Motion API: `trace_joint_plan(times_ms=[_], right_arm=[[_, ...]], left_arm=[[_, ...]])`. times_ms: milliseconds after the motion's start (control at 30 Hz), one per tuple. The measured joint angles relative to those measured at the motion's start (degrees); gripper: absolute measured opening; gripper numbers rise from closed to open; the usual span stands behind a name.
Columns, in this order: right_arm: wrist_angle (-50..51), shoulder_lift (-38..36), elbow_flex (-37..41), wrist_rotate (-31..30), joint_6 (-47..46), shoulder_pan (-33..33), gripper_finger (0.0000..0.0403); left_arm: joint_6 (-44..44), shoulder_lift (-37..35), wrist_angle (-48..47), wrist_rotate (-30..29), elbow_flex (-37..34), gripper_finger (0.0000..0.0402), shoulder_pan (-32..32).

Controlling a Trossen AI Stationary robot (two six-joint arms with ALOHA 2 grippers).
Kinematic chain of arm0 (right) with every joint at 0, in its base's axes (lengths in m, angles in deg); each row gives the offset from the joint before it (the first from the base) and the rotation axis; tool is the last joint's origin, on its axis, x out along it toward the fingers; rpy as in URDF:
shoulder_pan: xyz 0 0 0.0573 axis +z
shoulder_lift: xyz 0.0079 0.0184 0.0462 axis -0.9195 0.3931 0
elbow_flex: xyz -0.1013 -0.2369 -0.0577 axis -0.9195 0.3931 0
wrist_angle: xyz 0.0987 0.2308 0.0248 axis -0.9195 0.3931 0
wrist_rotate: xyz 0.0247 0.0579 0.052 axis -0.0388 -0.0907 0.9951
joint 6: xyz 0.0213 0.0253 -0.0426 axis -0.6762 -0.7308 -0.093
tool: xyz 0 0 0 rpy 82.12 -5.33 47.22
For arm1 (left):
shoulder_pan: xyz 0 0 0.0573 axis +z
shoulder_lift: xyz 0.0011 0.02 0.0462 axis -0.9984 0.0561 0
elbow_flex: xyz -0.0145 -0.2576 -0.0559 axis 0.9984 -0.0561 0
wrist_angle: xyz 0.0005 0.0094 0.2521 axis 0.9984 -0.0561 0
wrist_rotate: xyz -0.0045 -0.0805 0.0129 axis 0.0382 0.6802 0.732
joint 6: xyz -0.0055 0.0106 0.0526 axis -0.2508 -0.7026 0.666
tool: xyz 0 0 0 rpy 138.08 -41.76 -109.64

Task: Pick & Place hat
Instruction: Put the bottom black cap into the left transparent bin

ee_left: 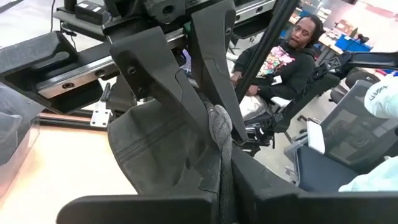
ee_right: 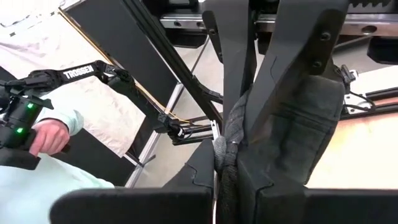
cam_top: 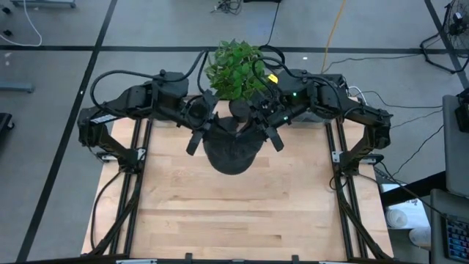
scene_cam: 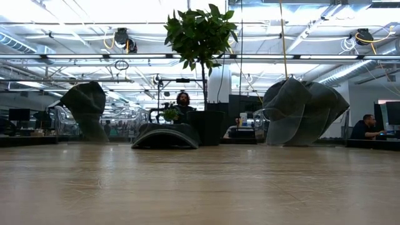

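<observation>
The hat (cam_top: 233, 155) is dark grey with a rolled, knitted rim. It hangs in the air over the table's far middle, just in front of the potted plant (cam_top: 234, 70). Both arms reach in from the sides and face each other over it. My left gripper (cam_top: 218, 127) (ee_left: 222, 182) and my right gripper (cam_top: 253, 126) (ee_right: 225, 169) are each shut on the rim, a short way apart. Each wrist view also shows the other gripper: the right gripper (ee_left: 214, 115) and the left gripper (ee_right: 244, 93). In the low view I cannot tell the hat for certain. My left gripper pinches the hat's rolled rim (ee_left: 219, 140) between its two fingers, coming level from the table's left. The hat's body (ee_left: 158, 155) spreads away beside the fingers. It hangs clear of the table. My right gripper pinches the same rolled rim (ee_right: 231, 134) between its two fingers, coming level from the table's right, close to the left gripper's hold. The hat's body (ee_right: 305, 134) lies off to one side of the fingers.
The plant's dark pot (scene_cam: 206, 127) stands at the far edge right behind the grippers. Bare wooden table (cam_top: 234, 220) fills the near half. Metal rails (cam_top: 135, 169) run along both sides. A seated person (ee_left: 286, 56) and a hand with a controller (ee_right: 43, 135) are beyond the table.
</observation>
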Motion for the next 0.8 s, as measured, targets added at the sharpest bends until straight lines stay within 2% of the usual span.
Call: trace_joint_plan(times_ms=[133, 300, 367, 467, 600, 800], right_arm=[[-0.07, 0.00, 0.00, -0.27, 0.07, 0.00, 0.0036], [0.24, -1.78, -0.06, -2.92, 4.19, -0.07, 0.0110], [1.19, -3.35, -0.02, -5.45, 7.20, -0.11, 0.0138], [1.80, -6.79, 0.04, -12.75, 10.20, -0.17, 0.0171], [3.41, -11.43, -0.20, -20.68, 12.98, -0.24, 0.0192], [7.29, -15.00, -0.02, -26.23, 15.36, -0.22, 0.0196]], left_arm=[[-0.85, 0.00, 0.47, -0.29, 0.00, 0.0006, 0.24], [-2.59, -0.58, 2.89, -2.08, -0.02, 0.0004, 0.35], [-2.81, -0.66, 3.26, -4.02, -0.02, 0.0004, 0.39], [-4.42, -2.49, 2.87, -5.10, -0.17, 0.0004, 0.62], [-5.31, -5.38, 2.71, -7.07, -0.01, 0.0004, 1.40], [-5.95, -8.39, 1.40, -15.65, 0.01, 0.0004, 1.98]])
